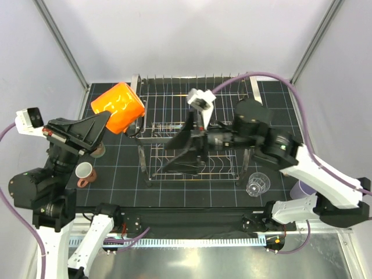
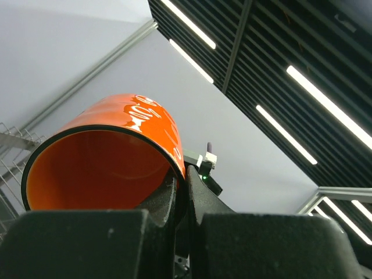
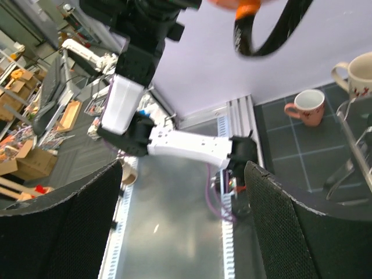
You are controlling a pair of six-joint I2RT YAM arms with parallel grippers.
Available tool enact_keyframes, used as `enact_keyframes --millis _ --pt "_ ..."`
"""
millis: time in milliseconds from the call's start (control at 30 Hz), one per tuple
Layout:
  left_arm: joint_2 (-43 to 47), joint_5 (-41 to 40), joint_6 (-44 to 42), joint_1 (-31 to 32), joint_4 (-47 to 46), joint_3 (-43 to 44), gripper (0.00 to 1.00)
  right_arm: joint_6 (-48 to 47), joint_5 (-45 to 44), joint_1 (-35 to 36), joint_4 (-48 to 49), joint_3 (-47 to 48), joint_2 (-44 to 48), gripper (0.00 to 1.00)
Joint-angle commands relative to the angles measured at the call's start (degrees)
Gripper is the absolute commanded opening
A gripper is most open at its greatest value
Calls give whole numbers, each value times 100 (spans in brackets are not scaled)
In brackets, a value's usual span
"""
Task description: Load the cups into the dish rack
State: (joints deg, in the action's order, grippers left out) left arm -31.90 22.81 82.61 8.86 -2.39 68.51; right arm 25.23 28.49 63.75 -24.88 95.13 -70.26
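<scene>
Left end effector point(image 1: 106, 124) is clamped on the rim of the orange cup point(image 1: 118, 106), which hangs tipped on its side at upper left of the top view, right by the left end of the rack point(image 1: 224, 87). Right end effector point(image 1: 176, 152) hovers over the rack at centre frame, fingers wide apart and empty. On the worktop point(image 1: 122, 186), the pink mug point(image 1: 85, 172) stands lower left and the glass tumbler point(image 1: 257, 185) lower right. The lavender tumbler point(image 1: 302, 188) is near it, half under the right arm.

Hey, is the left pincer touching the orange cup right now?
Touching. The left wrist view shows the left pincer clamped on the orange cup, with the cup's wall between its jaws.
</scene>
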Motion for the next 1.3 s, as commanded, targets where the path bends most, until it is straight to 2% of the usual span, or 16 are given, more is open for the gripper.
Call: enact_keyframes --millis 0,233,367,433,533,733,833,867,933,1033,1200,1233,1267 --pt "140 75 818 -25 -1369 -75 1 -194 -370 59 1345 -38 -216 86" --pt "386 163 1178 -34 -1360 -303 0 -335 -283 77 2162 -65 -594 83" --pt "483 198 1284 -25 -1395 -558 0 -432 -142 85 2321 242 -875 74" --pt "492 198 1310 -25 -1439 -698 0 -274 85 77 2452 304 -1007 68" --pt "466 198 1354 -25 -1545 -760 0 -116 227 77 2804 339 -1173 64" --pt "439 198 1390 -25 -1624 -866 0 78 253 77 3077 462 -1358 49" --pt "448 233 1433 -25 -1624 -918 1 131 236 77 3077 559 -1446 38" --pt "457 233 1442 -25 -1624 -918 0 157 227 77 3086 594 -1499 28" --pt "465 250 1469 -25 -1624 -980 0 236 227 85 3121 629 -1535 17" --pt "518 250 1469 -16 -1615 -1033 0 359 192 77 3130 664 -1561 4" --pt "562 242 1434 -16 -1326 -1120 1 439 192 77 3051 682 -1491 4" --pt "597 224 1381 -16 -1282 -1138 4 430 183 77 3034 656 -1473 4" --pt "606 207 1346 -16 -1220 -1147 16 447 148 85 3042 630 -1438 4"
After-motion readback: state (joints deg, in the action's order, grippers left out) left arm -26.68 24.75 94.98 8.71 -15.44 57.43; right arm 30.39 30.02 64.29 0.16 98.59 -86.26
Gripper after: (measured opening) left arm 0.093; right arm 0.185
